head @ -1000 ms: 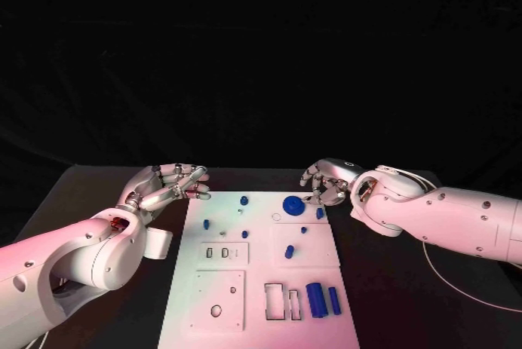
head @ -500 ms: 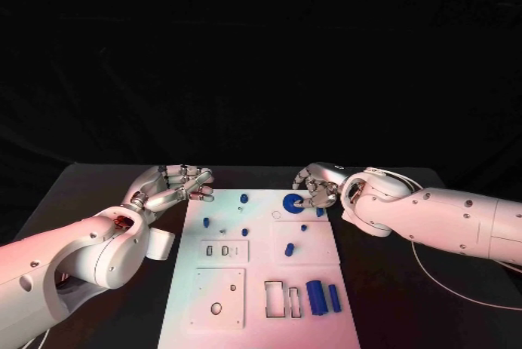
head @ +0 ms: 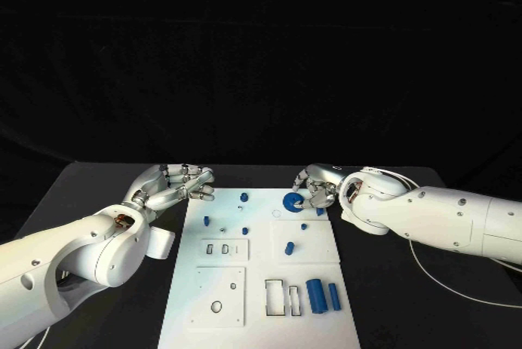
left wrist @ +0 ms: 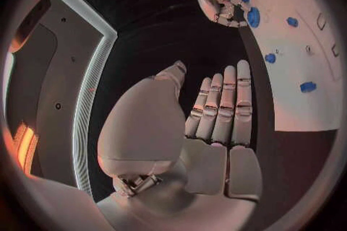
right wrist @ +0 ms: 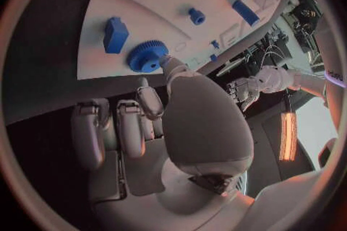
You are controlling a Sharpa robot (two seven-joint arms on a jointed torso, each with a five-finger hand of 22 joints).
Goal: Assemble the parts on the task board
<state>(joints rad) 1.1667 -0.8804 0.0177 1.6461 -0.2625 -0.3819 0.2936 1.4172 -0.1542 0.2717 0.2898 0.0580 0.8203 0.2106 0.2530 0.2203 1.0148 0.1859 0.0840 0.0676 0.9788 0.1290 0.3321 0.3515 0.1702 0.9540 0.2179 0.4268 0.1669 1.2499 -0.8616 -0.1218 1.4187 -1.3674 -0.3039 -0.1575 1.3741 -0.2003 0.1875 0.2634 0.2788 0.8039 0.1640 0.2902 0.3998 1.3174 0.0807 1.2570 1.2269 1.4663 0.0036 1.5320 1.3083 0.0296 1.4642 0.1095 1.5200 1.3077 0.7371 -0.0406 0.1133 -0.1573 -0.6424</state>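
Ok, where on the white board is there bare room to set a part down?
The near end of the white task board, below the rectangular slots, is bare. So is the strip between the small blue peg and those slots. The far right corner is crowded: the right hand sits at the round blue gear.

White task board, blue parts, black table, silver hands.
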